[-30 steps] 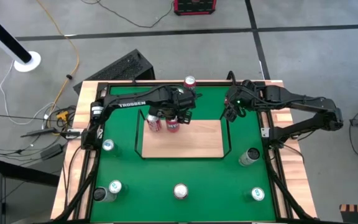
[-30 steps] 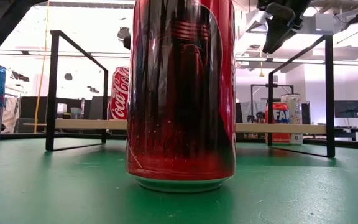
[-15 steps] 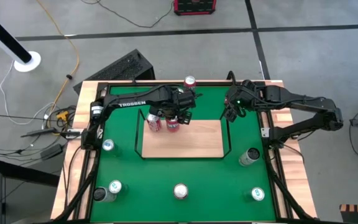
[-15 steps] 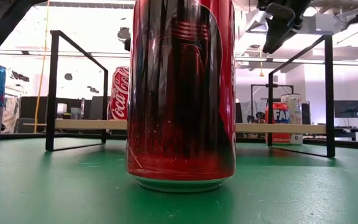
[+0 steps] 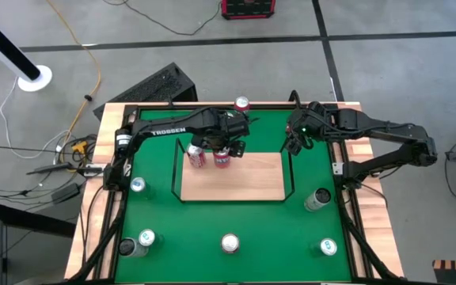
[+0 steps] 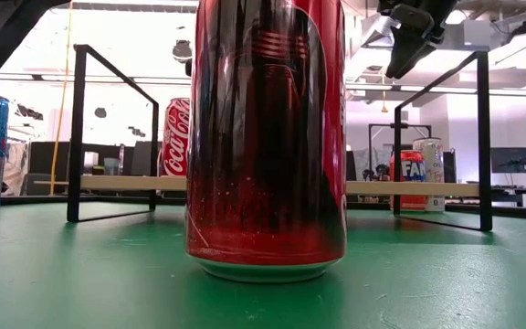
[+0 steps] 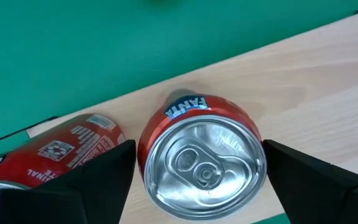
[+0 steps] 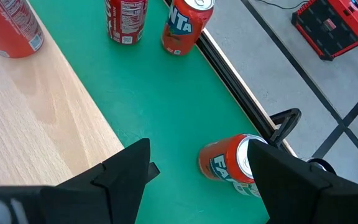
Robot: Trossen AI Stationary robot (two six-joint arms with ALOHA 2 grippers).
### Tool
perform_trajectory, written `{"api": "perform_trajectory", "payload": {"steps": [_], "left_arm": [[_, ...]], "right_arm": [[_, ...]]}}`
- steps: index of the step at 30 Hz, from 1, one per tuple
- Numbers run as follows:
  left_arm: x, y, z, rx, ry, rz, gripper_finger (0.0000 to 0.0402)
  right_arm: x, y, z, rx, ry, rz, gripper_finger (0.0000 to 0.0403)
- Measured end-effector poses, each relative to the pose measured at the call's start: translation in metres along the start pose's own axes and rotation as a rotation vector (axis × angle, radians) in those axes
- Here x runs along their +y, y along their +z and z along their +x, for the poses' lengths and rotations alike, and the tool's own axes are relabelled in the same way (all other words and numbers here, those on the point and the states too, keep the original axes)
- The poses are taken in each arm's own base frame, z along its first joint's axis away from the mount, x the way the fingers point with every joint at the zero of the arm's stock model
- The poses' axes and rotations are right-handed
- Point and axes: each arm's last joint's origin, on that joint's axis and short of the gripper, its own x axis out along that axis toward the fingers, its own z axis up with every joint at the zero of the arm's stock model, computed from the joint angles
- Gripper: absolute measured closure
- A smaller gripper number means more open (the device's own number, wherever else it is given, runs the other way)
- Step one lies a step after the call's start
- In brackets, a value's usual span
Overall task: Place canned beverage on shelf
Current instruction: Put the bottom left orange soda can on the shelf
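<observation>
On shelf (image 5: 244, 180), left end effector (image 7: 197, 171) open, straddling upright Fanta can (image 7: 202, 165)

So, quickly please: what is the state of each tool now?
Left tool: open, fingers on either side of the orange can on the shelf, not gripping.
Right tool: open, holding nothing.

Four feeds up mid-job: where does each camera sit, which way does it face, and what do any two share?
High view: overhead, facing down on the green table; both arms show.
Low view: tabletop height, level across; a dark-red can fills it, one arm tip above.
Left wrist view: above the light-wood shelf, left pincer open astride an upright orange Fanta can.
Right wrist view: right pincer open over green felt.
Shared: shelf, in every view.
</observation>
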Motion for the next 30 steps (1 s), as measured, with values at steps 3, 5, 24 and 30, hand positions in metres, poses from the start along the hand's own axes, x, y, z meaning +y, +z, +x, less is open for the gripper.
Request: {"api": "perform_trajectory", "payload": {"steps": [3,5,24,30], "left_arm": [[0.000,0.001,0.000,0.000,0.002,-0.004,0.0071],[0.001,0.001,0.000,0.002,0.002,-0.006,0.0070],[0.006,0.004,-0.004,0.046,0.000,-0.003,0.0070],[0.007,0.005,-0.013,0.034,-0.031,-0.015,0.0070]], "right_arm": [[0.000,0.000,0.000,0.000,0.000,0.000,0.0106],[0.000,0.000,0.000,0.000,0.000,0.000,0.0106],[0.000,0.000,0.000,0.000,0.001,-0.001,0.0106],[0.000,0.000,0.000,0.003,0.001,-0.002,0.0106]]}}
